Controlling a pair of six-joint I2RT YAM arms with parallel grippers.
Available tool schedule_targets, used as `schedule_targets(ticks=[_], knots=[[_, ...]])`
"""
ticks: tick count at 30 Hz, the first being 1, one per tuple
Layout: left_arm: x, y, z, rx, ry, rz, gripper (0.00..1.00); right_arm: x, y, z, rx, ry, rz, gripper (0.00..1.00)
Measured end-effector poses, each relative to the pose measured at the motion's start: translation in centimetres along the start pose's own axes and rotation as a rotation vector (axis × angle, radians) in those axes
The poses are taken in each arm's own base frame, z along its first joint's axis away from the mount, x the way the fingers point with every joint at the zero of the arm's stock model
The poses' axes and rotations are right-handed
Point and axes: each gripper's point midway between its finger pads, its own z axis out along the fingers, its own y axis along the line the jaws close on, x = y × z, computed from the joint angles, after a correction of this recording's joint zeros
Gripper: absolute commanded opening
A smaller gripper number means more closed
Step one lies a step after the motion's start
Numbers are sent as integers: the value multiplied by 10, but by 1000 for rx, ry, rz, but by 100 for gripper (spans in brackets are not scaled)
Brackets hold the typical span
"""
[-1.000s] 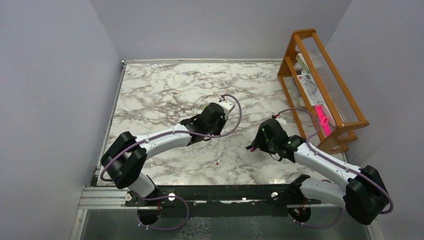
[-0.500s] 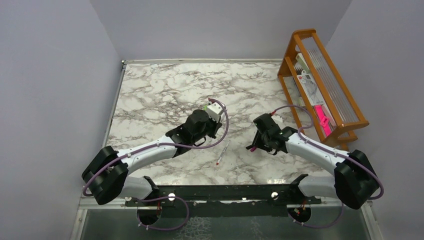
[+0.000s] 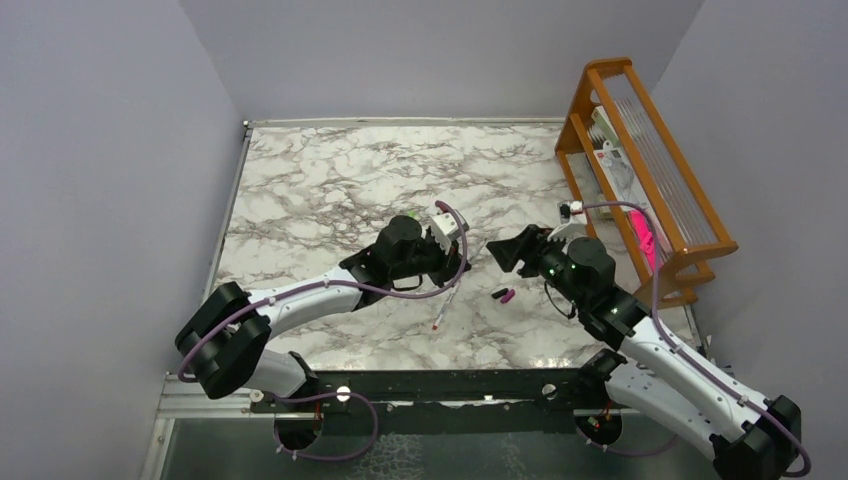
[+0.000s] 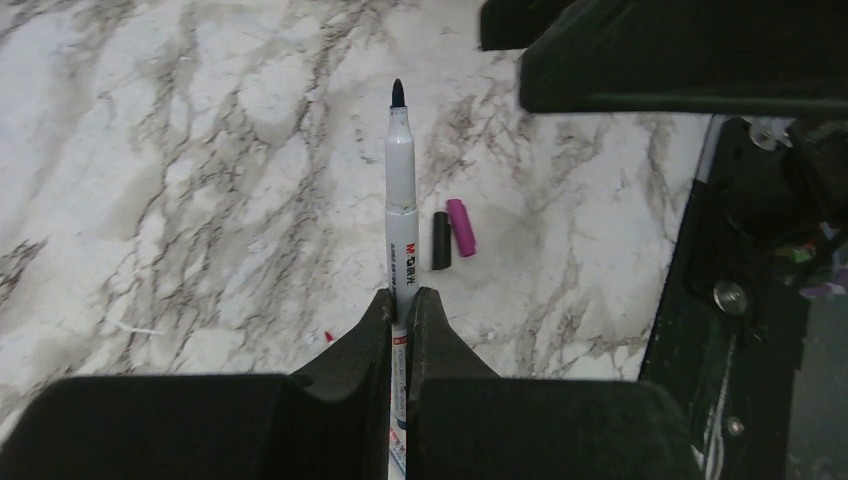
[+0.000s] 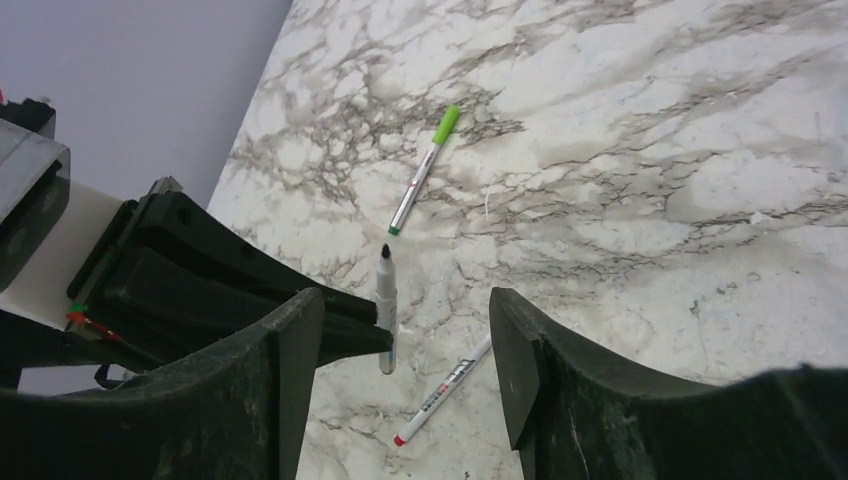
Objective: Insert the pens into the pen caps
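My left gripper (image 4: 402, 300) is shut on a silvery-grey pen (image 4: 400, 200) with a bare black tip pointing away from it. It is held above the table. A black cap (image 4: 441, 240) and a magenta cap (image 4: 461, 226) lie side by side on the marble beyond it, and both also show in the top view (image 3: 502, 295). My right gripper (image 5: 405, 310) is open and empty, facing the held pen (image 5: 386, 300). A red-tipped pen (image 5: 445, 390) lies on the table below. A pen wearing a green cap (image 5: 425, 170) lies farther off.
A wooden rack (image 3: 640, 150) stands at the right edge of the marble table (image 3: 330, 180), with a pink tool (image 3: 645, 240) in it. The two arms' grippers (image 3: 485, 252) face each other closely near the table's middle. Grey walls enclose the left and back.
My right gripper has lifted off the table and swung toward the left gripper, leaving the magenta cap beside the black one. My left gripper has shifted right with the pen.
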Motion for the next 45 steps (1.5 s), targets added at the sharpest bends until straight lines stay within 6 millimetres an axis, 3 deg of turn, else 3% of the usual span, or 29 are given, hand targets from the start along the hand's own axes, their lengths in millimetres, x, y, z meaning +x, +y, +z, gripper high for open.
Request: schedule_targets(ticks=[5,12,18,22,25,26,28,32,36,45], knots=[[1,-22,3,121,11,5,0,10,8,9,-56,54,-58,62],[1,-33,2,173,15,9,0,18,17,17,-116,87,-78,55],[-1,-35,2,181,13,7,0,21,21,18,-137,100,-82,32],[-10,-38,4,186,-7,7,0,21,22,18,-147,104,-83,29],[-13,-38,6,187,-13,1,0,23,24,17,-157,112,-89,3],[-13,-38,7,187,-11,-3,0,23,23,17,-158,113,-94,1],[-12,-38,8,186,-7,-9,0,24,22,18,-154,115,-98,1],[-12,-39,9,188,-8,-10,26,23,22,17,-155,112,-102,1],[-13,-40,9,191,-12,-8,39,19,28,13,-175,97,-89,1],[-13,-41,10,195,-14,-10,31,14,42,10,-237,85,-53,1]])
